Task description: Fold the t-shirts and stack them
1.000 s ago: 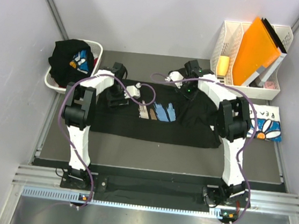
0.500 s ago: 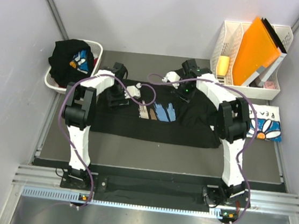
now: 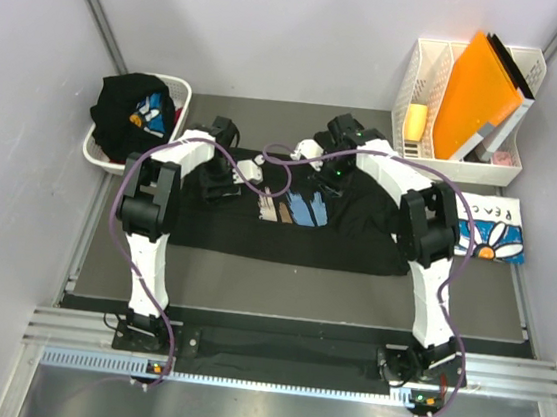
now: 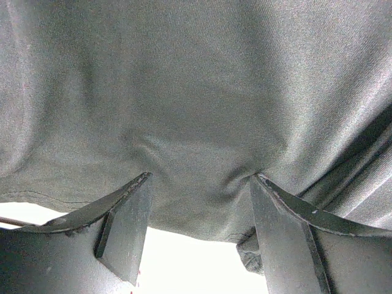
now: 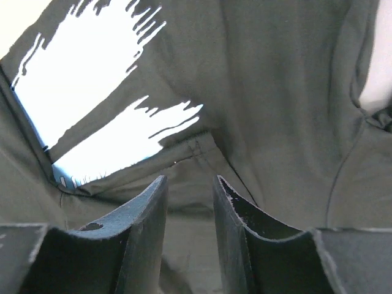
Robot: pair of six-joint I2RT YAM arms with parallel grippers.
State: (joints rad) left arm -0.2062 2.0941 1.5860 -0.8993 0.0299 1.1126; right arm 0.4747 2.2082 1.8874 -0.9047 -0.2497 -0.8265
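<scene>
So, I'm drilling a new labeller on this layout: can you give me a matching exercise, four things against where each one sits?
Things:
1. black printed tee
2. white daisy tee
3. orange folder
4. laundry basket

Places:
A. far left corner
B. standing in the file rack, far right
C. spread out in the middle
D. folded at the right edge

Pairs: 1-C, 2-D, 3-B, 4-A.
</scene>
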